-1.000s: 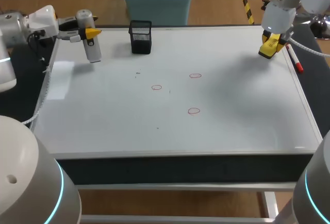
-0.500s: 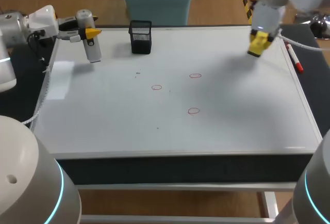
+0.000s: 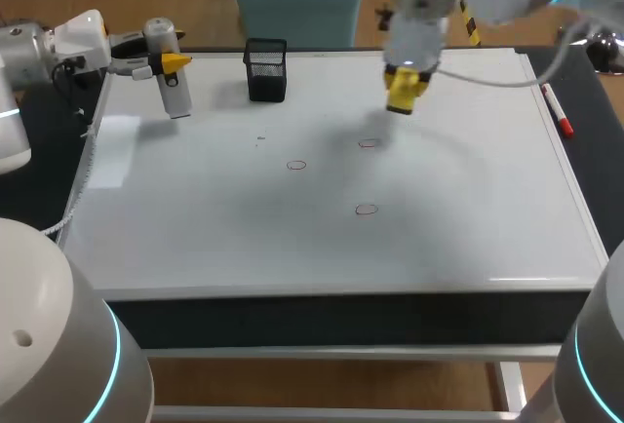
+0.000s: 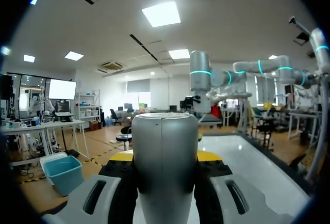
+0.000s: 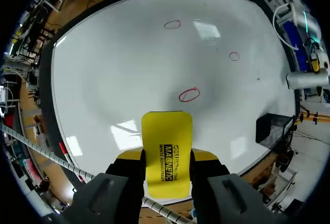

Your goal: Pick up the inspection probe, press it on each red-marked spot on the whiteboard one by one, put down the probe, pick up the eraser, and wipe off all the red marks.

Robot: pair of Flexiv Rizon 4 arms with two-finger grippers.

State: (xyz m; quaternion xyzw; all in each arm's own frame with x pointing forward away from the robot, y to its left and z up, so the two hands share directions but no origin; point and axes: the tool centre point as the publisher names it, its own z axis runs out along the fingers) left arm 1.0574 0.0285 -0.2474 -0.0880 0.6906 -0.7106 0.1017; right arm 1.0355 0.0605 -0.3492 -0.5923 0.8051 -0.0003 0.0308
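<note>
**Head view.** My left gripper [image 3: 166,62] hangs over the far left corner of the whiteboard [image 3: 468,218]. Its fingers are closed on the probe [image 3: 175,94], a grey cylinder held upright with its lower end toward the board. My right arm enters from the right and holds my right gripper [image 3: 405,76] over the far middle of the board. Its fingers are clamped on the yellow eraser [image 3: 401,101].

The three red marks are small hand-drawn rings: one far [image 3: 369,142], one to its left [image 3: 296,165] and one nearer me [image 3: 366,210]. The eraser hangs just beyond the far ring, and its shadow falls around that ring. A black mesh cup [image 3: 265,69] stands at the far edge between the two grippers, nearer the left one. A red pen [image 3: 556,111] lies along the right edge.

**Left wrist view.** The probe [image 4: 165,182] fills the gap of the left gripper [image 4: 165,157], and both yellow-tipped fingers press on its barrel from opposite sides.

**Right wrist view.** The eraser [image 5: 166,133] is pinched flat between the two fingers and juts out ahead of the right gripper [image 5: 166,161]. One red ring [image 5: 189,94] lies just ahead of the eraser's front edge, uncovered. The other two [image 5: 234,56] [image 5: 172,25] lie farther ahead on the whiteboard [image 5: 118,69]. The mesh cup [image 5: 273,128] stands off to one side at the board's edge, with the probe [image 5: 305,80] beyond it. The eraser does not touch the surface.
</note>
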